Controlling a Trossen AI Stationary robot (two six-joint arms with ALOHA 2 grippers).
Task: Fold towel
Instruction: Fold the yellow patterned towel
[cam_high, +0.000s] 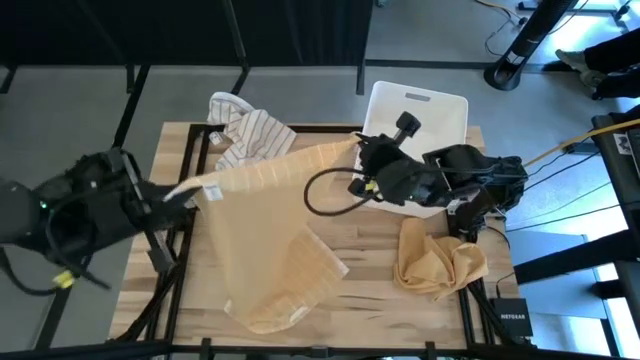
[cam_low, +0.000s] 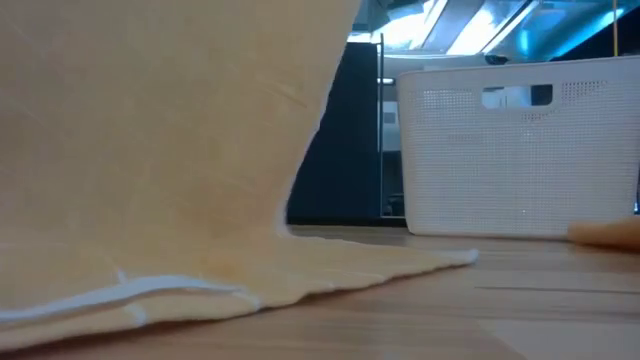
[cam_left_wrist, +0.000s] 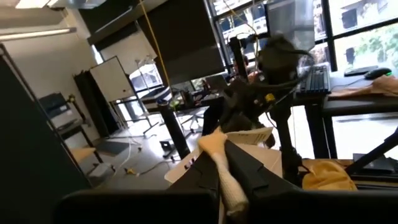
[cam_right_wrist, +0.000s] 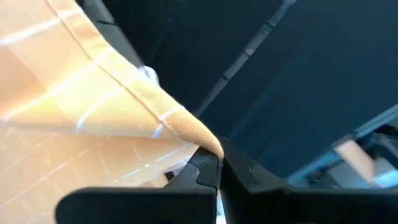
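A pale orange towel (cam_high: 265, 215) with thin white stripes is stretched in the air between my two grippers. Its lower end (cam_high: 270, 295) lies bunched on the wooden table. In the low view the towel (cam_low: 150, 150) hangs like a curtain, with its bottom hem (cam_low: 200, 290) on the tabletop. My left gripper (cam_high: 180, 192) is shut on the towel's left corner. My right gripper (cam_high: 358, 145) is shut on the towel's right corner, in front of the white basket. My left gripper (cam_left_wrist: 217, 158) pinches a corner of the towel (cam_left_wrist: 214, 142) between its two fingers, and a bit of cloth sticks out past the tips. The corner is lifted clear of the table. My right gripper (cam_right_wrist: 217, 163) pinches the opposite top corner (cam_right_wrist: 200, 137) between its two fingertips. The hemmed edge runs taut away from it toward the left gripper.
A white striped cloth (cam_high: 245, 130) lies crumpled at the table's far left. A white perforated basket (cam_high: 415, 110) stands at the far right edge, also seen in the low view (cam_low: 520, 150). A crumpled orange cloth (cam_high: 435, 262) lies at the near right.
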